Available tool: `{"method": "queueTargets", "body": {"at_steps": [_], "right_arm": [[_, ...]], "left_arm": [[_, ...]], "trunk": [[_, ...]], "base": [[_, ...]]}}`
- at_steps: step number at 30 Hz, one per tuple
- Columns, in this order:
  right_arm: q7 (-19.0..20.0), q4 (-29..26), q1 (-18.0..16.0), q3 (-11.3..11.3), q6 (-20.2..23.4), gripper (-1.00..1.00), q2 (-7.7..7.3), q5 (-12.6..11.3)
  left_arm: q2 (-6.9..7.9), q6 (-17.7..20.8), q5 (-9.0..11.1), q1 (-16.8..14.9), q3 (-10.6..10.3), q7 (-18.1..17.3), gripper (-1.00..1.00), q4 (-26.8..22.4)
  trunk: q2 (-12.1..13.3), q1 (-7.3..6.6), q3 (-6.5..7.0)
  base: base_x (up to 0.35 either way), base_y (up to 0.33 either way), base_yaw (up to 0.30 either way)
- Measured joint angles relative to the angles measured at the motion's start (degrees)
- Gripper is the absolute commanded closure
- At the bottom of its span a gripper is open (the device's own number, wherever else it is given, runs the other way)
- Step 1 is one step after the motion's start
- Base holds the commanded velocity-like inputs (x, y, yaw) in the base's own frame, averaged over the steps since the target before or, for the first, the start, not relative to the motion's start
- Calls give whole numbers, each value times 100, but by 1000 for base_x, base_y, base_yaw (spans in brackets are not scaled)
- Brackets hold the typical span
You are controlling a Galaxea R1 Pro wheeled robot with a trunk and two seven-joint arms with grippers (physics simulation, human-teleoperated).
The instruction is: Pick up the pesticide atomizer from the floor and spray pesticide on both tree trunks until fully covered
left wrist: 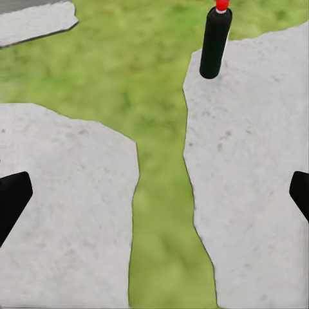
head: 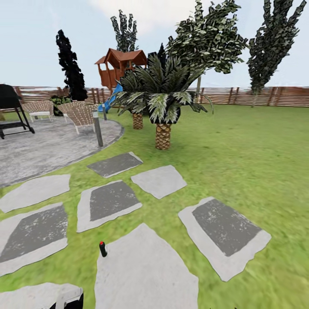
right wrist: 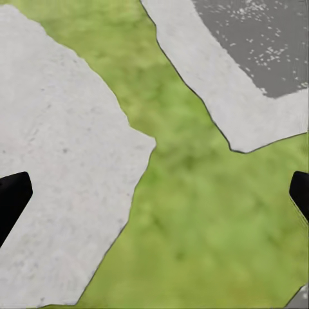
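The pesticide atomizer point(head: 102, 249), a small black bottle with a red top, stands upright at the edge of a pale stone slab point(head: 146, 270) where it meets the grass floor point(head: 240, 163). In the left wrist view the atomizer point(left wrist: 214, 42) is ahead of my left gripper point(left wrist: 154, 199) and apart from it. That gripper is open, with nothing between its black fingertips point(left wrist: 13, 196). My right gripper point(right wrist: 154, 199) is also open and hangs over grass and slab edges. The task's two trees are in view ahead.
Several stepping stones point(head: 107, 204) cross the lawn. Two short palms point(head: 163, 107) stand ahead. At the left lie a grey paved patio point(head: 43, 146) with wicker chairs point(head: 81, 113), a post lamp point(head: 98, 128) and a grill point(head: 10, 111). A wooden playhouse point(head: 120, 66) and slat fence point(head: 257, 96) close the back.
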Motion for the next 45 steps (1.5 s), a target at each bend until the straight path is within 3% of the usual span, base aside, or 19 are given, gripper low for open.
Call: {"method": "queueTargets", "body": {"at_steps": [9,31,45], "right_arm": [[0,-2,0,0,0,-100,0,0],[0,-8,0,-12,0,-100,0,1],[0,-9,0,-9,0,-100,0,0]], "left_arm": [[-1,0,0,0,0,0,-100,-4],[-2,0,0,0,0,0,-100,4],[-2,0,0,0,0,0,-100,3]], "trunk": [[0,0,0],[0,0,0],[0,0,0]], "base": [[175,-274,247],[183,-274,18],[180,-246,255]]}}
